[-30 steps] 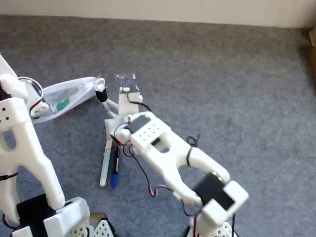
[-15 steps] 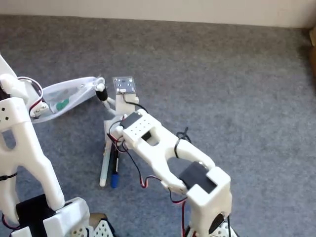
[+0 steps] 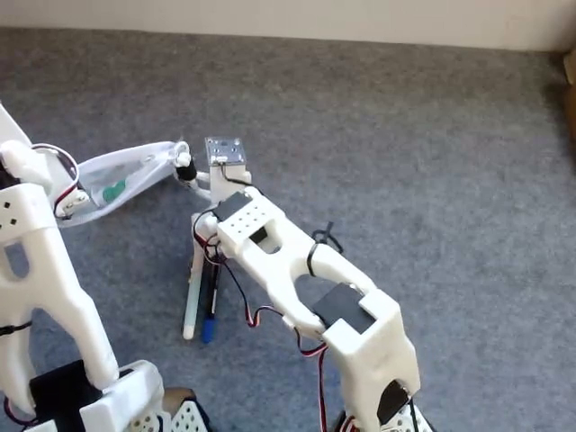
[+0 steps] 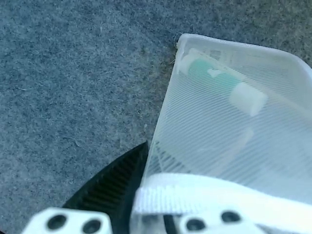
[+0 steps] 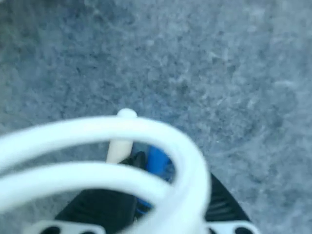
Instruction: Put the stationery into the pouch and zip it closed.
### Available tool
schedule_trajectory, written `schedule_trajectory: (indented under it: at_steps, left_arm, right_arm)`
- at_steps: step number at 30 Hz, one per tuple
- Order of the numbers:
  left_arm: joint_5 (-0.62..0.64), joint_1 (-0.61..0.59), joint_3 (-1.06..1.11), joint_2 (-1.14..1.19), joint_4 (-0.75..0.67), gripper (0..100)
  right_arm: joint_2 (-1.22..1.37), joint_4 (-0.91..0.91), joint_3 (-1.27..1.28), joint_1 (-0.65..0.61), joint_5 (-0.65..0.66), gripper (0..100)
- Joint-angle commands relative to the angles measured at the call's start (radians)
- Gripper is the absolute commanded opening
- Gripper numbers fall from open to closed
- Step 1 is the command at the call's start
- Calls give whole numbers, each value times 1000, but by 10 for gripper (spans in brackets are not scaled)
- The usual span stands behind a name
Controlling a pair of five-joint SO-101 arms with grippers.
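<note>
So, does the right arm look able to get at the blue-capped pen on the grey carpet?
Likely yes: the right gripper sits right over the blue-capped pen, which lies uncovered beside a white pen; nothing blocks it.

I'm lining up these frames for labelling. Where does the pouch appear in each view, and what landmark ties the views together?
High view: the pouch hangs at the left, lifted off the carpet.
Left wrist view: the pouch is close up, clamped in the left end effector.
Right wrist view: carpet and a blue-tipped pen lie below that arm.
Landmark: the green item inside the pouch; the grey carpet runs through all three.
</note>
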Motion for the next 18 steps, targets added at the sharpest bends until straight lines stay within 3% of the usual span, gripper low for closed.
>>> schedule_trajectory:
  at_steps: [1,9,18]
  left_arm:
    - [14,-25,10,16,-26,7]
    - [14,-25,10,16,-25,7]
    - [14,-25,10,16,-25,7]
  right_arm:
    - [-10,50,-48,2,28,80]
    - [-10,153,-48,2,68,77]
    - [-18,298,-48,1,229,77]
